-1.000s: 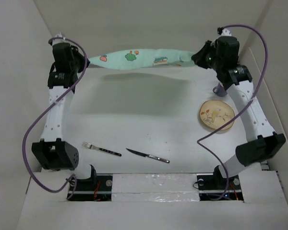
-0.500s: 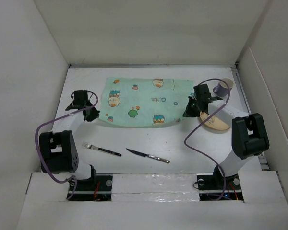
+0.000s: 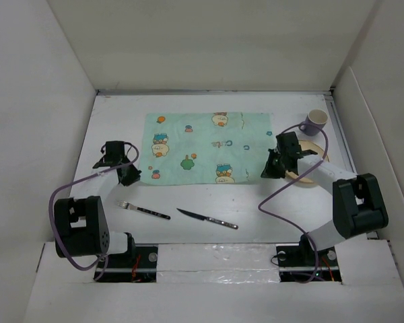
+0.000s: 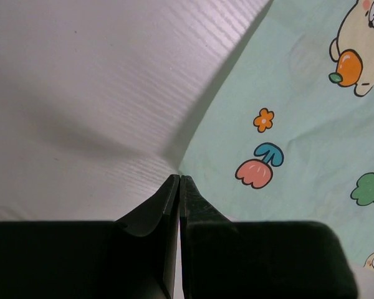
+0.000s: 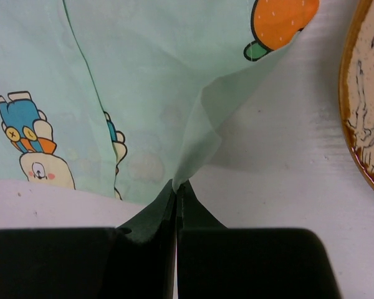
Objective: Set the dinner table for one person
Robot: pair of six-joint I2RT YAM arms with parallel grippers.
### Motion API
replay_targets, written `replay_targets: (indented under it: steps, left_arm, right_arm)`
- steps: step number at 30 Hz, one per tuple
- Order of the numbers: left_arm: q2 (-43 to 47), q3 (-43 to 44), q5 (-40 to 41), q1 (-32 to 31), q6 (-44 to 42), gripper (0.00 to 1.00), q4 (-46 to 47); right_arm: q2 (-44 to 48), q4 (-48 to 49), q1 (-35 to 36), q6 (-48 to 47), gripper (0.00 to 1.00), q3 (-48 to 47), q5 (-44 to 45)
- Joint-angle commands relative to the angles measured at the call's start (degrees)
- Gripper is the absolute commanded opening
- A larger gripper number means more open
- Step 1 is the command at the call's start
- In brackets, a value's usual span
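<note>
Two pinches hold the work. The left gripper (image 4: 179, 180) has its jaws pressed together on the near left corner of the mint-green cartoon-printed cloth placemat (image 3: 202, 147). The right gripper (image 5: 176, 185) is closed the same way on the near right corner, where the cloth puckers into a small raised fold. Both corners sit low over the large flat matte white dinner table (image 3: 182, 196), which fills the walled cell beneath everything.

We judge the first step nearly done: the placemat lies spread flat in the far middle, and only the release remains. Everything else is unplaced. The silver fork with a dark handle (image 3: 143, 210) and the matching knife (image 3: 207, 219) lie near the arm bases, apart from the cloth. The brown-rimmed round plate (image 5: 371, 93) sits just right of the placemat, partly under the right arm, with the purple mug (image 3: 316, 121) beyond it.

As far as we can tell, the table's long axis runs left to right, and the placemat's long side lies along it.
</note>
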State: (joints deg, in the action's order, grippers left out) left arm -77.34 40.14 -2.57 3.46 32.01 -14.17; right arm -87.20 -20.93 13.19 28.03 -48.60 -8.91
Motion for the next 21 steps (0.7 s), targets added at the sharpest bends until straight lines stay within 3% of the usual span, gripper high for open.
replay_targets:
  steps: [1, 13, 16, 19, 21]
  left_arm:
    - [1.7, -1.3, 0.1, 0.1, -0.6, 0.00, -1.6]
    - [5.4, 0.1, 1.1, -0.5, 0.2, 0.00, -6.7]
    - [6.5, 0.6, -0.7, -0.5, 0.8, 0.00, -8.7]
    - [7.7, 0.7, -1.6, -0.5, 1.5, 0.00, -9.7]
    - [7.9, 1.3, -1.0, -0.5, 1.5, 0.10, -10.3]
  right_arm:
    - [3.1, -0.4, -0.4, -0.6, 0.00, 2.1, 0.3]
    - [10.7, -4.3, -1.0, 0.1, 0.01, 7.1, 1.0]
    - [11.1, -4.7, -1.0, 0.4, 0.07, 7.5, 1.3]
    - [11.8, -5.5, -1.0, 0.4, 0.22, 6.7, 1.4]
    - [12.7, -7.3, -1.0, -0.3, 0.37, 5.8, 1.0]
